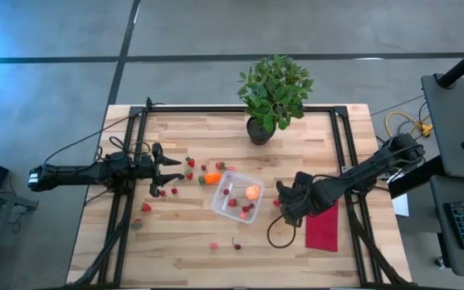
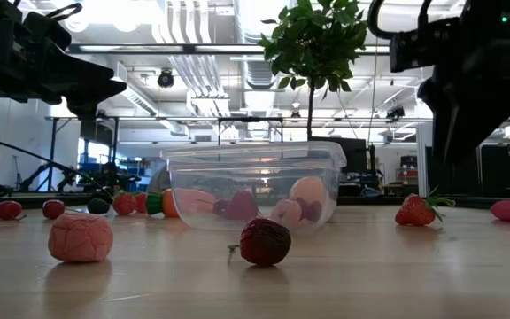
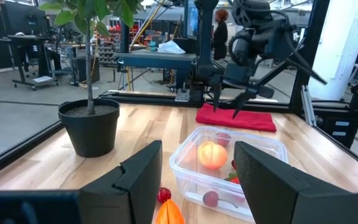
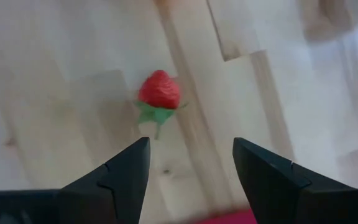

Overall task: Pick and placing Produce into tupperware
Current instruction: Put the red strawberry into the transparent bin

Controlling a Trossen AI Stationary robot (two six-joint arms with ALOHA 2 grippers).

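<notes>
Clearly the tupperware (image 1: 238, 196) sits mid-desk (image 1: 184, 250), holding the round orange-pink fruit (image 1: 253, 192) and a few small red pieces whose count is hard to make out through the walls. Right gripper (image 4: 190, 163) hangs with jaws apart and empty over a lone strawberry (image 4: 160, 91) (this berry still shows from above, just left of the fingers). Left gripper (image 3: 197, 180), jaws likewise apart and empty, faces the container; the orange-red piece (image 3: 169, 213) is cut off at that picture's edge.
</notes>
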